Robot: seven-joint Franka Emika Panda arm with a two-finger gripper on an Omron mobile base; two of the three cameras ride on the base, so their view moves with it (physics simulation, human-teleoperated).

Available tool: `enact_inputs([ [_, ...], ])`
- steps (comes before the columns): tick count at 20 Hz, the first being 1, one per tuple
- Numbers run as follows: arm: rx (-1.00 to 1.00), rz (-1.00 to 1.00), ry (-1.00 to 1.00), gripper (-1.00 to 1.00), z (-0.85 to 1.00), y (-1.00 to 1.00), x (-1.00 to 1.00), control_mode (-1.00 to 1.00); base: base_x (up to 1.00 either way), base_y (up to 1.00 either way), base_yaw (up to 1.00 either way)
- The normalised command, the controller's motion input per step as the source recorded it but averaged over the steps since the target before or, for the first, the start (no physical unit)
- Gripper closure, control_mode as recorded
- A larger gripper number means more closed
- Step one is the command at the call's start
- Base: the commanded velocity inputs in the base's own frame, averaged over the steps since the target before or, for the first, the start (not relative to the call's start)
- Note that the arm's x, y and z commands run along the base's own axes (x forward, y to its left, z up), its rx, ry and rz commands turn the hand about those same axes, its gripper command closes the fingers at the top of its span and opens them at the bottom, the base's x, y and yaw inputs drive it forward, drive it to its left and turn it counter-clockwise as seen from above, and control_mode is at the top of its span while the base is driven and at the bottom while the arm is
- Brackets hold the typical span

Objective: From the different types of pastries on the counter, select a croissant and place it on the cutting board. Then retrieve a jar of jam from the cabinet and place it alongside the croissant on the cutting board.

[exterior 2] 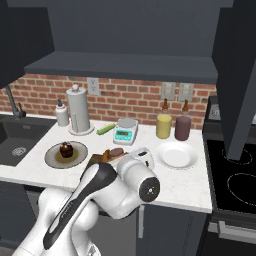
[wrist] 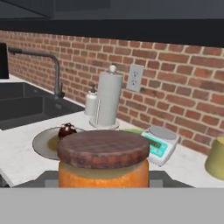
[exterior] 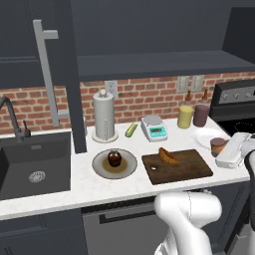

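A golden-brown croissant lies on the dark wooden cutting board at the counter's front. My gripper is shut on the jar of jam, an orange jar with a round brown lid. It holds the jar upright just off the board's right end, low over the counter. In the hand view the jar is close up between my fingers. From the right base view my arm covers most of the board; the jar's lid and a bit of the croissant peek out behind it.
Left of the board a grey plate carries a chocolate pastry. Behind stand a paper towel roll, a kitchen scale, a yellow canister and a brown one. A white plate lies right; a sink left, a stove far right.
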Motion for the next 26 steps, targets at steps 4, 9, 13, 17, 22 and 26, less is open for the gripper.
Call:
enact_inputs([
  [4,0.05,0.12,-0.05,1.0,-0.01,0.01,0.0,-1.0,0.0,0.0,0.0],
  [9,0.02,0.14,-0.13,1.0,0.0,0.08,-0.03,-1.0,0.0,0.0,0.0],
  [13,0.0,0.13,-0.15,1.0,0.0,0.02,-0.15,-1.0,0.0,0.0,0.0],
  [17,0.01,0.11,-0.16,1.0,0.0,0.0,-0.18,-1.0,0.0,0.0,0.0],
  [22,0.02,0.08,-0.14,1.0,0.13,0.01,-0.03,-1.0,0.0,0.0,0.0],
  [26,0.0,0.04,-0.05,1.0,0.24,0.19,0.0,-1.0,0.0,0.0,0.0],
])
